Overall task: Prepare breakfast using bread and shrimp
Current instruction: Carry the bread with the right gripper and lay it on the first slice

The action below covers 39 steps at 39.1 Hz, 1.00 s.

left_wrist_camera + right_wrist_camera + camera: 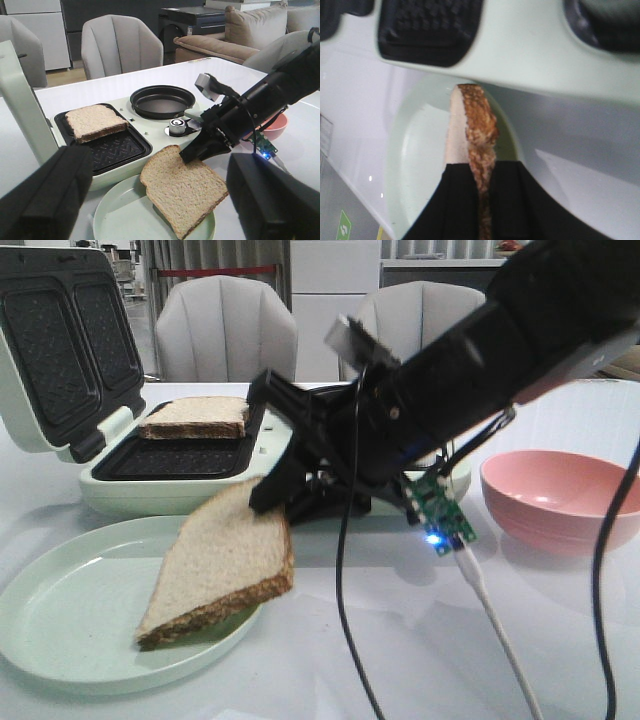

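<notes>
While the right gripper (285, 485) pinches one corner of a bread slice (225, 560) tilted over the green plate (60, 620), the sandwich maker's (150, 485) half-filled tray — its likely target — lies toward eleven o'clock.

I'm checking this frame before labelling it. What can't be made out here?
- Shrimp: none visible in any view; the pink bowl shows no contents from the front, and the right arm covers most of it in the left wrist view.
- Left gripper: only blurred fingers; nothing between them.
- Held bread slice: its gripped corner is hidden by the right gripper.
</notes>
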Tool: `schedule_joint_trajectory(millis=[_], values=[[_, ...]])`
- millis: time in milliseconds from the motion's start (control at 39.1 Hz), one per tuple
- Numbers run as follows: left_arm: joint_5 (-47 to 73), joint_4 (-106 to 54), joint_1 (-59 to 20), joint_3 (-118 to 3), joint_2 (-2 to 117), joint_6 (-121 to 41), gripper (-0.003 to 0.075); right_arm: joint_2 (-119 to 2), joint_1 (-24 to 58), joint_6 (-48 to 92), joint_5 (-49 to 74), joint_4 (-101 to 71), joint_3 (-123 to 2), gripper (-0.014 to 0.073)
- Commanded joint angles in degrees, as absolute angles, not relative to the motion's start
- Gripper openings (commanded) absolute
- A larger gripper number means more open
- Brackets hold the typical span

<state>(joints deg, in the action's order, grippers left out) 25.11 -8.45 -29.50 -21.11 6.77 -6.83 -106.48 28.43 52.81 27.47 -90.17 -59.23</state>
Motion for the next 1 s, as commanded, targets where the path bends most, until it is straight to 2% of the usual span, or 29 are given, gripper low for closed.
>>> schedule_joint_trajectory(millis=[0,333,973], values=[[20.2,-9.2,-29.9,-22.6,7.4,-6.1,0.0604,-101.1,28.1,54.3,29.8,-92.0,-61.3,0.0133],[20.2,-9.2,-29.9,-22.6,7.4,-6.1,0.0604,-102.4,28.2,54.3,29.3,-94.6,-73.1,0.0133],[20.2,-9.2,-29.9,-22.6,7.4,-6.1,0.0604,-120.5,28.2,54.3,26.7,-99.8,-92.8,0.0133]])
